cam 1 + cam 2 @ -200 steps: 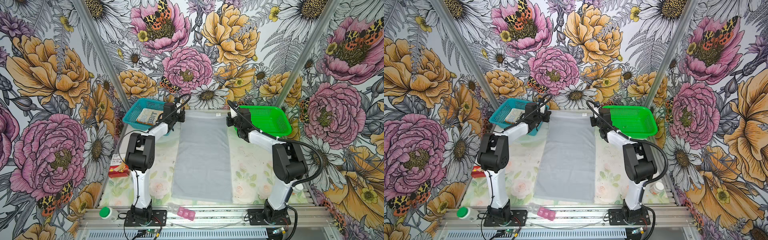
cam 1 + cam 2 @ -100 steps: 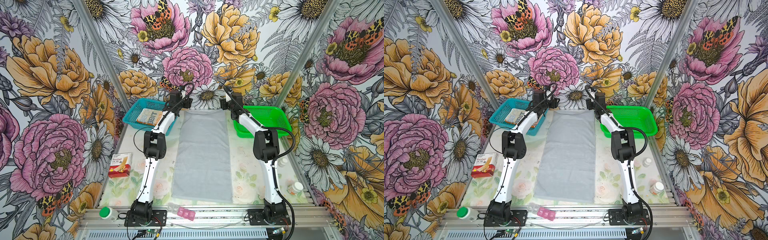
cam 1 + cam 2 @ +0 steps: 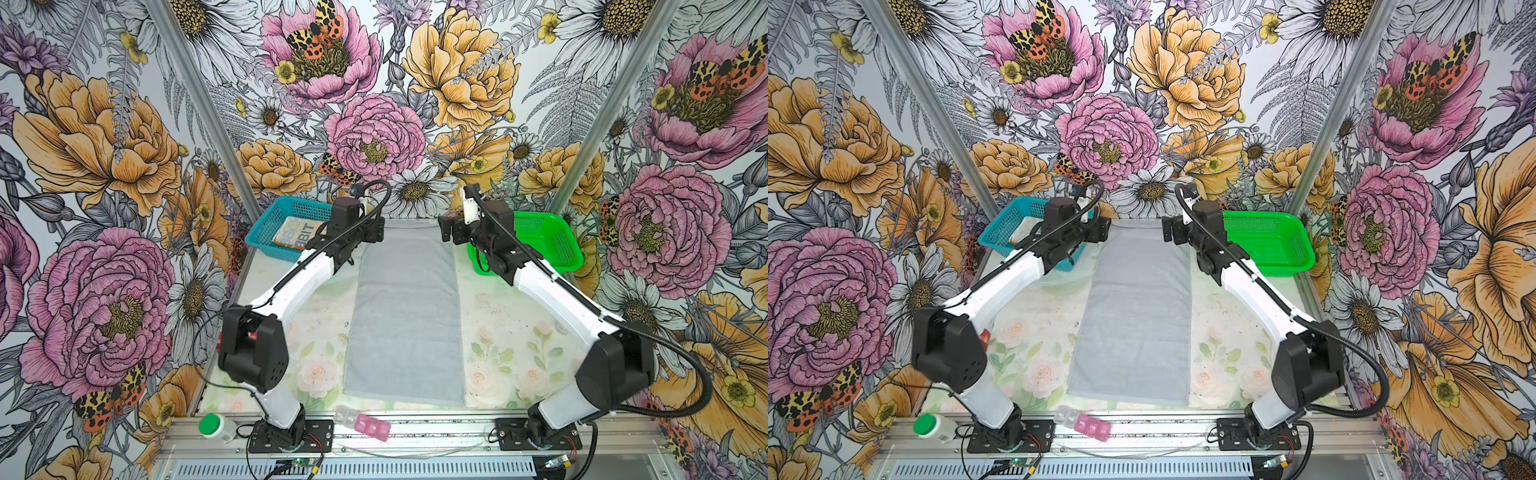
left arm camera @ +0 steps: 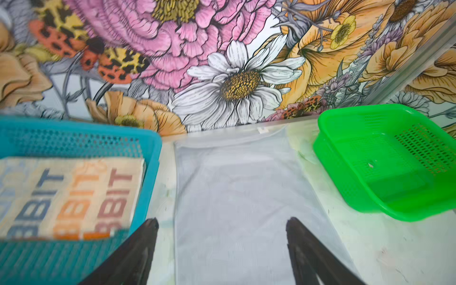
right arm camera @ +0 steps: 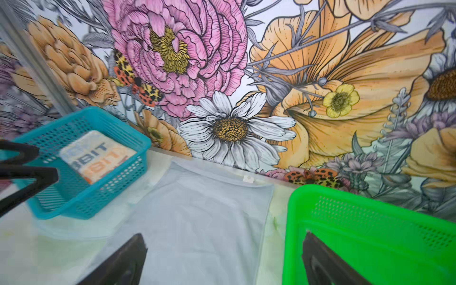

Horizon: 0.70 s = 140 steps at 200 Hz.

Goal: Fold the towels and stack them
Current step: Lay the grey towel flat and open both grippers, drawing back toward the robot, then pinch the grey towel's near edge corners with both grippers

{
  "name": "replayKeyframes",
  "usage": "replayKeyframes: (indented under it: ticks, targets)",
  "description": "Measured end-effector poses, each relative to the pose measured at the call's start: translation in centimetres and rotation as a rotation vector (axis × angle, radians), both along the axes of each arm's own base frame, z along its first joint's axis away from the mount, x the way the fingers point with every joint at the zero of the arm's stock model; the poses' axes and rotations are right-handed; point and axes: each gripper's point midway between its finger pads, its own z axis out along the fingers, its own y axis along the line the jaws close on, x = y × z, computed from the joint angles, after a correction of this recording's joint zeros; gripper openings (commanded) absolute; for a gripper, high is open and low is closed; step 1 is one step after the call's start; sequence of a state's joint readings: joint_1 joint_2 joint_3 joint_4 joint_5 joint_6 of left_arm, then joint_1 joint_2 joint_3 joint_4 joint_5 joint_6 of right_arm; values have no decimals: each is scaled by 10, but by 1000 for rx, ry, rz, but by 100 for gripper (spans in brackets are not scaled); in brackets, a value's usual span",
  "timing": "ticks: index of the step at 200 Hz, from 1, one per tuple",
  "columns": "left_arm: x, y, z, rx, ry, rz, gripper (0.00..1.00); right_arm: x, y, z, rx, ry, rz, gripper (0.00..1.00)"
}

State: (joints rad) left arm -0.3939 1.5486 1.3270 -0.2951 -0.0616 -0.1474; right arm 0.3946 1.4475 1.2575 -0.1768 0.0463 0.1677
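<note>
I count two towels: one pale grey towel (image 3: 405,316) lying flat down the middle of the table (image 3: 316,332), and one striped "RABBIT" towel (image 3: 297,235) folded inside the teal basket (image 3: 269,221). The green basket (image 3: 544,237) shows bare mesh. The left gripper (image 4: 222,220) and the right gripper (image 5: 224,235) hover over the grey towel's far corners, jaws spread wide, gripping nothing.

teal basket (image 3: 266,226) | green basket (image 3: 552,245) (perforated) | pink box (image 3: 372,428) | green-capped bottle (image 3: 217,427)
</note>
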Motion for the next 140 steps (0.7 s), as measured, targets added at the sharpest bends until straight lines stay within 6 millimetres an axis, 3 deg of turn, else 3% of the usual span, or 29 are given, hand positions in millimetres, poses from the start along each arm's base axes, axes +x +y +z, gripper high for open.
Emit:
replayKeyframes:
  ticks: [17, 36, 50, 64, 75, 89, 117, 140]
  targets:
    - [-61, 7, -24, -3, 93, -4, 78, -46, -10, -41, 63, 135, -12, 85]
    - [-128, 1, -70, 12, 256, -47, 62, -102, -16, -122, 68, 391, -29, 76]
    - [-170, 1, -102, 33, 378, -64, 58, -151, -12, -175, 31, 584, -23, 68]
    - [-208, 8, -127, 39, 484, -56, 54, -199, -11, -206, 2, 725, -12, 65]
    - [-234, 14, -140, 34, 548, -44, 53, -230, -11, -214, 0, 785, 1, 63]
    - [-259, 17, -147, 20, 598, -29, 52, -258, -10, -209, 38, 804, 12, 61]
    - [-287, 17, -161, -6, 670, 16, 52, -291, -4, -198, 131, 823, 45, 59]
    - [-307, 22, -186, 37, 731, 82, 53, -316, -3, -218, 88, 916, 41, 60]
